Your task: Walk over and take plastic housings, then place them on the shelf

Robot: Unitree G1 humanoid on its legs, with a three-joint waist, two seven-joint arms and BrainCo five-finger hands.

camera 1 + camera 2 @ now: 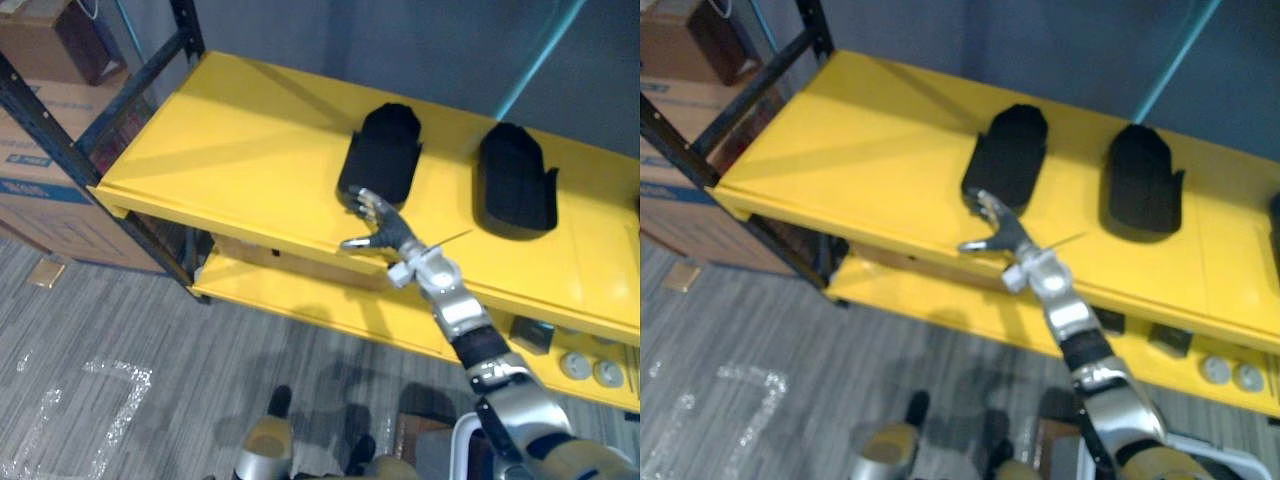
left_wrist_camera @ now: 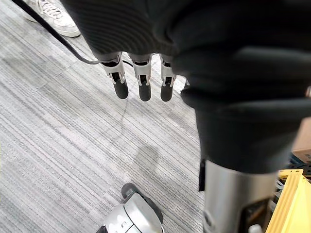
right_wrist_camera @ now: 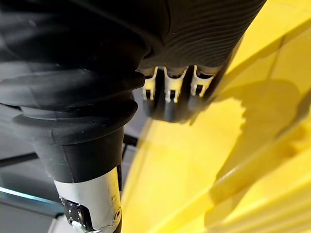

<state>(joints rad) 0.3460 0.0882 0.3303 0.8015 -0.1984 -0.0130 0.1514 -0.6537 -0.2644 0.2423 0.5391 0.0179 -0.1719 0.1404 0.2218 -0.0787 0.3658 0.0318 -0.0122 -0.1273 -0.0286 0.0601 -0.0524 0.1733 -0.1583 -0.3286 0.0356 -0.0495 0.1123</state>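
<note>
- Writing: the cardboard box at the far left carries a blue label, and I cannot read its print.
- Task items: two black plastic housings lie flat on the top board of the yellow shelf. The left housing and the right housing are apart, and each is rounded at its far end.
- Right hand: it is released, with fingers extended and thumb spread. Its fingertips are at the left housing's near end, and I cannot tell whether they touch.
- Right wrist view: I see its fingers over smooth yellow board.
- Left hand: it is released and hangs with straight fingers over the grey striped carpet.
- Left wrist view: I note a person's white shoe.
- Lower shelf board: round grey parts sit at its right.
</note>
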